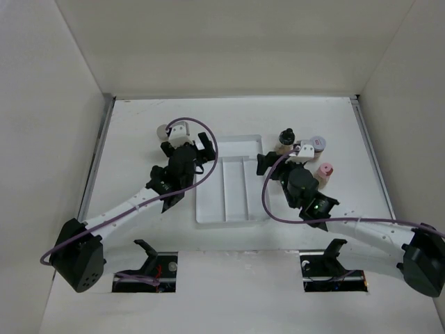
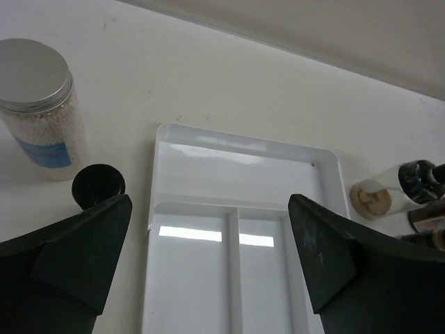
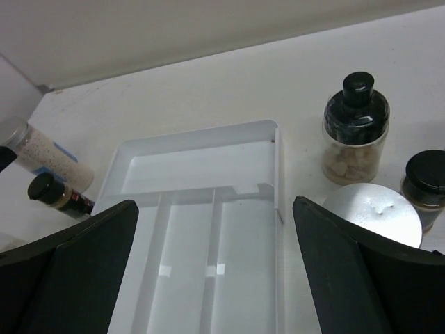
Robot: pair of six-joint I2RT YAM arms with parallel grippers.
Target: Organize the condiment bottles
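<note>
Both jaws wide, holding nothing | condiment bottles (image 1: 325, 170) beside jaws, outside tray (image 1: 236, 149)

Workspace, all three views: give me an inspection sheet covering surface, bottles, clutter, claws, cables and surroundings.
Surface: white table; white four-compartment tray in the middle.
Bottles: silver-capped bottle and black-capped bottle left of the tray; knob-capped bottle, lavender-capped bottle, pink-capped bottle right of it; none in the tray.
Clutter: nothing seen.
Claws: left claw and right claw both open, holding nothing, facing the tray.
Cables: left cable and right cable, purple, looping at the wrists.
Surroundings: white walls on three sides.
</note>
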